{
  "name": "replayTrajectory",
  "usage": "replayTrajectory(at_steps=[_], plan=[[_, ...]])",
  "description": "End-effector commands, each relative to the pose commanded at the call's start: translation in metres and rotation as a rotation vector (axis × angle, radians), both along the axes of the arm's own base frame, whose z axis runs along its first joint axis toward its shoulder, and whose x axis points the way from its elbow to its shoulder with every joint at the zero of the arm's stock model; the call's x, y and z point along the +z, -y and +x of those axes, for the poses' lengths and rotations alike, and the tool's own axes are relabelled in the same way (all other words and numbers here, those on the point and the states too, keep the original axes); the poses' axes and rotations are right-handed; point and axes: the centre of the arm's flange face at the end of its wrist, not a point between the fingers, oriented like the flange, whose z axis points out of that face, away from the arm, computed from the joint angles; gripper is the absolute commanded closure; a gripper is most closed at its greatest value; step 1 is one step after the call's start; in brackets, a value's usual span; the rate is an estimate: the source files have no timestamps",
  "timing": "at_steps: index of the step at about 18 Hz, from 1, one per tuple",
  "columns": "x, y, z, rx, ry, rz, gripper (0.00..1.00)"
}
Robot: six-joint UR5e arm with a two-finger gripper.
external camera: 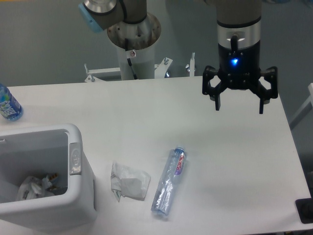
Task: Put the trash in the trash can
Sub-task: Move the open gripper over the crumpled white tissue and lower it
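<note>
A crumpled white paper wad (pixel 129 181) lies on the white table, just right of the trash can. A long clear plastic bottle (pixel 169 181) with a purple-red label and pale blue cap lies on its side to the right of the wad. The trash can (pixel 74 130), a large white bin with a grey oval latch, stands at the front left and holds some crumpled trash. My gripper (pixel 239 106) hangs open and empty above the table's back right, well away from the bottle and wad.
A blue-labelled water bottle (pixel 8 104) stands at the table's left edge, behind the bin. The arm's base column (pixel 133 39) rises behind the table's back edge. A dark object (pixel 305 210) sits at the front right corner.
</note>
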Motion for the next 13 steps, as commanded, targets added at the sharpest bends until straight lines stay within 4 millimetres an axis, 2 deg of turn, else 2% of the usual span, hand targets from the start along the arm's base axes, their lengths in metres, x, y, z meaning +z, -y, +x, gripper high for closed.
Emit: replayTrajectory(at_steps=[6, 13], plan=[[-0.029, 0.004, 0.015, 0.011, 0.046, -0.019, 0.00], [-0.078, 0.004, 0.026, 0.033, 0.131, -0.049, 0.00]])
